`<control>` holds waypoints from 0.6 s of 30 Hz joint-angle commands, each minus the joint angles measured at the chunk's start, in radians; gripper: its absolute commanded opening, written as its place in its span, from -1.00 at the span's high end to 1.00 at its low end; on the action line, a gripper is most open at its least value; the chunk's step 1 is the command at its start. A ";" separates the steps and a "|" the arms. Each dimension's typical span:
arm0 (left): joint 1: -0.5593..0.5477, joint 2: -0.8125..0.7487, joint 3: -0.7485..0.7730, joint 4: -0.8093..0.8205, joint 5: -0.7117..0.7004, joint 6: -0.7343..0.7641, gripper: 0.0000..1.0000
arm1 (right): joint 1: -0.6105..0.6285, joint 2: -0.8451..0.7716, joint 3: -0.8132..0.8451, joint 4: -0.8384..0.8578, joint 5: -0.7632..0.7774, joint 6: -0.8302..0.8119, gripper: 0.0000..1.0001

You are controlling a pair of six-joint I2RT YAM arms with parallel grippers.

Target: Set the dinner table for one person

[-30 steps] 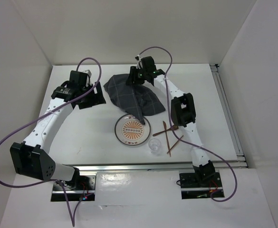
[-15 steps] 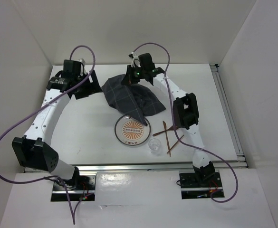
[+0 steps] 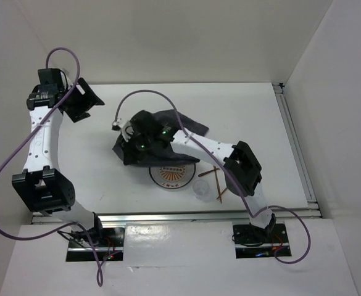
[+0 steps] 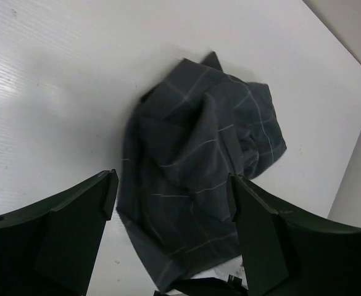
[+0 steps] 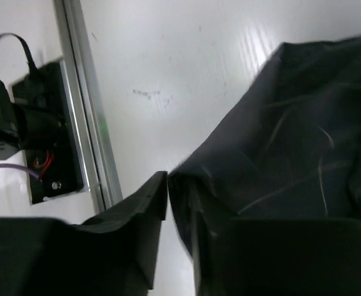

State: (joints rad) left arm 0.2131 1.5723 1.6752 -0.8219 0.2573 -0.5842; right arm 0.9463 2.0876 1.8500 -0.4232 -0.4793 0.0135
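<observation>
The dinner table (image 3: 100,176) is a white tabletop with a metal rail at its near edge. My right gripper (image 3: 126,150) is shut on an edge of the dark grey checked cloth (image 3: 168,137), left of the middle. In the right wrist view my right gripper (image 5: 177,185) pinches the cloth (image 5: 285,135), which is bunched. The cloth overlaps the far rim of the patterned plate (image 3: 173,177). My left gripper (image 3: 82,102) is open and empty at the far left, off the cloth. In the left wrist view my left gripper (image 4: 174,203) looks down on the crumpled cloth (image 4: 199,160).
A clear glass (image 3: 200,190) stands near the rail, right of the plate. Brown wooden utensils (image 3: 220,179) lie crossed to its right. The metal rail (image 5: 84,117) and the left arm's base mount (image 5: 38,142) show in the right wrist view.
My right gripper has dragged the cloth from the far middle toward the near left, over the plate's far rim. My left arm has swung away to the far left corner.
</observation>
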 commanded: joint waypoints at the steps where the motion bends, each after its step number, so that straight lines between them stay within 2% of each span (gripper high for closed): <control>1: 0.000 0.043 0.014 -0.002 0.108 -0.008 -0.78 | -0.079 -0.147 -0.096 -0.028 0.116 -0.037 0.33; 4: 0.000 0.087 0.002 -0.002 0.142 -0.008 -0.75 | -0.139 -0.265 -0.179 0.056 0.126 0.012 0.03; 7: -0.021 0.107 -0.034 -0.025 0.126 0.011 -0.75 | -0.197 -0.330 -0.212 0.067 0.127 0.060 -0.18; 11: -0.021 0.085 -0.130 -0.016 0.117 0.020 -0.72 | -0.265 -0.343 -0.224 0.022 0.177 0.140 -0.18; 14: -0.043 0.062 -0.199 0.021 0.128 0.032 -0.70 | -0.334 -0.333 -0.250 -0.051 0.197 0.200 -0.11; 18: -0.145 0.118 -0.148 -0.020 0.094 0.052 -0.70 | -0.392 -0.310 -0.290 -0.133 0.185 0.250 -0.23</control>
State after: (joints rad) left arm 0.1360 1.6833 1.4765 -0.8402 0.3458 -0.5701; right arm 0.5888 1.7542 1.6001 -0.4507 -0.3080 0.1963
